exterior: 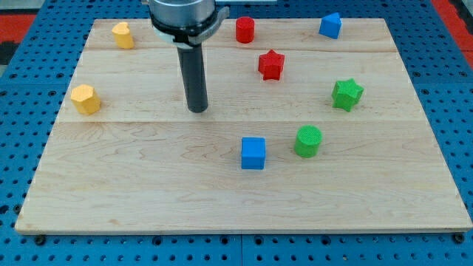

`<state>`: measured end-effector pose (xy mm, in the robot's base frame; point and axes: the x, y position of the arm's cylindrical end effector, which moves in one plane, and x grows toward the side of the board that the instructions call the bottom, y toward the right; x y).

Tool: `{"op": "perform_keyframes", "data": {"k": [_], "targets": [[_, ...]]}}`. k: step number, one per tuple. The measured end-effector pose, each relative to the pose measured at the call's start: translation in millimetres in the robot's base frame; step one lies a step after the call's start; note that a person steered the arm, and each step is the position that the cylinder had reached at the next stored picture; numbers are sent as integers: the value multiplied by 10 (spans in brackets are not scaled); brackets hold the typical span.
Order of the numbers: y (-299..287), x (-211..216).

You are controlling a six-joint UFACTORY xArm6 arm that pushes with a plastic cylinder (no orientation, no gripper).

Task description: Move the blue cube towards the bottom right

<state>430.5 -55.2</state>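
Note:
The blue cube (pixel 253 153) sits on the wooden board (pixel 148 199) a little right of the middle, in the lower half. My tip (pixel 197 110) rests on the board up and to the left of the blue cube, well apart from it. A green cylinder (pixel 308 141) stands just right of the blue cube.
A green star (pixel 346 94) lies at the right. A red star (pixel 271 64) and a red cylinder (pixel 244 29) are near the top middle. A second blue block (pixel 330 25) is at the top right. Two yellow blocks (pixel 123 35) (pixel 85 99) are at the left.

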Motion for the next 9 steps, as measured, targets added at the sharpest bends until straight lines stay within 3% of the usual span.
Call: {"op": "perform_keyframes", "data": {"k": [2,3,5,7,8,9], "targets": [[1413,420],[1383,627],[913,378],[641,792],[-135,614],[35,857]]}}
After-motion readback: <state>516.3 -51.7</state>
